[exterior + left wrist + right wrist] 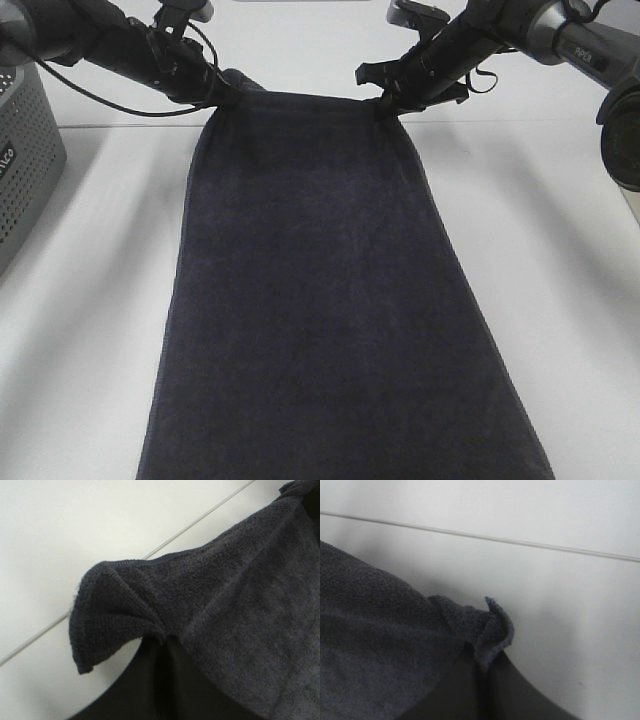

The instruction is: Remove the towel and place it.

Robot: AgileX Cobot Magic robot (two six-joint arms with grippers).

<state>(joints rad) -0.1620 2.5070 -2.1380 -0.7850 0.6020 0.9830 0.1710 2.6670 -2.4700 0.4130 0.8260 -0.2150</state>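
The towel (320, 300) is a large dark navy-black terry cloth. It hangs stretched between both grippers and spreads down toward the front of the white table (560, 300). My left gripper (222, 98) is shut on the towel's far left corner, which bunches at the fingers in the left wrist view (120, 622). My right gripper (385, 105) is shut on the far right corner, seen folded in the right wrist view (487, 630). The top edge runs taut between the two grippers.
A grey perforated basket (25, 165) stands at the left edge of the table. A dark object (625, 140) sits at the right edge. A seam line runs across the white surface behind the towel (520, 541).
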